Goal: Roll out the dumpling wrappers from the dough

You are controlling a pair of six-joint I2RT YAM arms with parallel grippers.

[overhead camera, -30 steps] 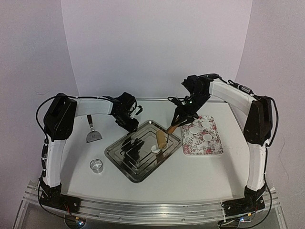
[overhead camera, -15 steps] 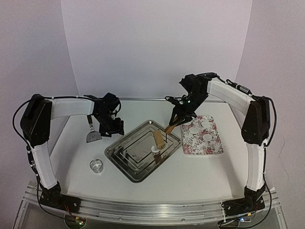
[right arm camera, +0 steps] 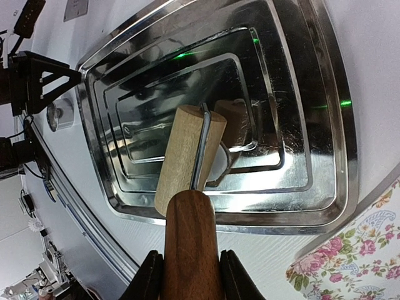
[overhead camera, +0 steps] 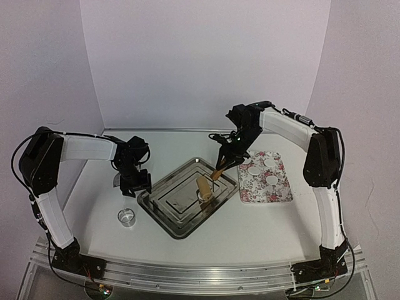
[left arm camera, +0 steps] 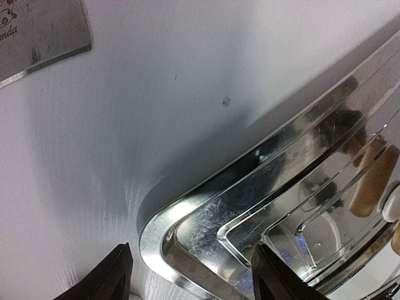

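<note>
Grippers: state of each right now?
Left gripper: open, empty, by a corner of the metal tray.
Right gripper: shut on the handle of the rolling pin.

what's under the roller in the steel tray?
A white dumpling wrapper lies on the steel tray under the roller. Only its edge shows beside the roller's wire frame. The rest is covered, so its full shape can't be judged.

White arm shells (overhead camera: 87, 147), black joints (overhead camera: 320, 164); left claw (left arm camera: 190, 253) black, angular.
</note>
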